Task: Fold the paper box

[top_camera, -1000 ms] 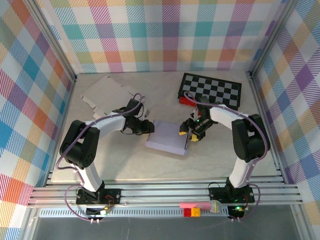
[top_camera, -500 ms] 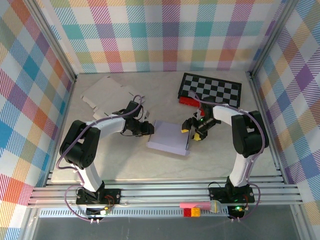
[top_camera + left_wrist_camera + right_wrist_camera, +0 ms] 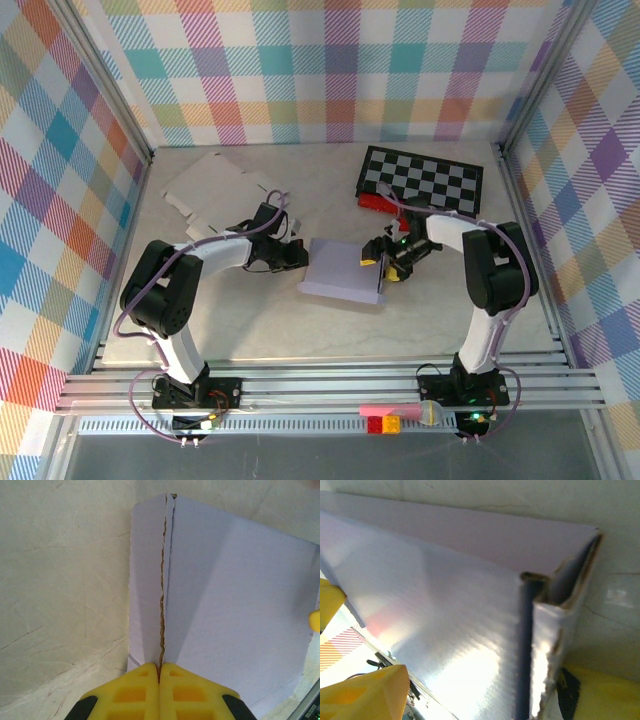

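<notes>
Paper box (image 3: 340,270) lies on the table (image 3: 250,320); our left jaws are pressed together at its edge, right jaws spread astride its wall.

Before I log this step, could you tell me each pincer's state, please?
Left pincer: shut at box edge.
Right pincer: open, astride box wall.

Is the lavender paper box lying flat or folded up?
Partly folded: two panels of the paper box meet along a raw seam, and its right-end flap stands up.
</notes>
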